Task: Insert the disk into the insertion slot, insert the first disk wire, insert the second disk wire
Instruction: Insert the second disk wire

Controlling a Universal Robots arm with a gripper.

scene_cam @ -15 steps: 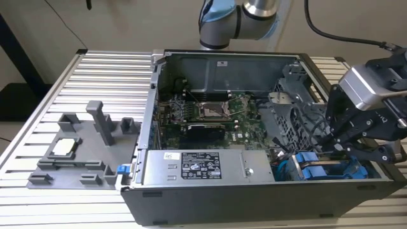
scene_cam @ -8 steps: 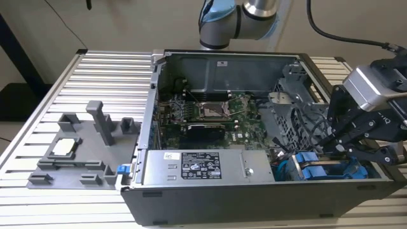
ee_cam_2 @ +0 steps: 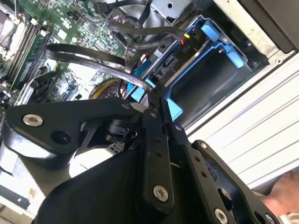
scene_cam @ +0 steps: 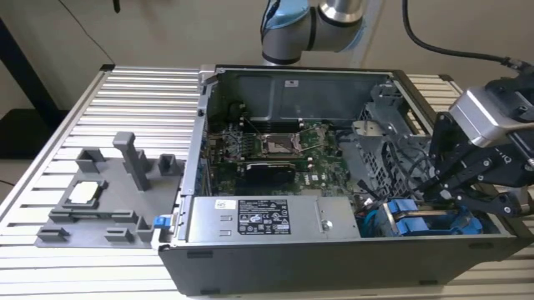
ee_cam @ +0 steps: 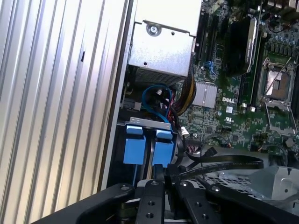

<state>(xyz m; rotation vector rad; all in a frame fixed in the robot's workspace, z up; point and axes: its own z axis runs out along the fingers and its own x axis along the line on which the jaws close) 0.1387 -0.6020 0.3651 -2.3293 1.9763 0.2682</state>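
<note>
Disk [scene_cam: 411, 224]: seated low in the open computer case [scene_cam: 276, 275], at the exterior view's right, next to the power supply box [scene_cam: 262, 220]; blue carrier tabs showing in the first wrist view [ee_cam: 148, 148].
Insertion slot [ee_cam_2: 211, 91]: blue-framed bay of the dark drive cage [scene_cam: 386, 140], hard against the case wall; appears occupied by the carrier, though depth of seating cannot be judged.
Gripper [ee_cam: 164, 183]: just above the blue tabs, tips pressed together around a flat black cable [ee_cam: 219, 164]; also seen in the exterior view [scene_cam: 442, 195] over the carriers.
Jaws: closed, pinching the cable end close to the carrier.
Cable handling: judged light, thin and springy; likely to twist or slip if taken far from its plug, so best held right at the stiff connector end.
Disk handling: judged rigid, fairly heavy for its size, sensitive to knocks; plastic carrier edges offer the safer hold, not the label face.
Surroundings: motherboard [scene_cam: 271, 153] beside the cage; red and blue wires [ee_cam: 159, 100] looped just behind the carriers, near enough to snag.
Person: a hand [ee_cam_2: 282, 196] at the edge of the second wrist view, well apart from the bay.
</note>
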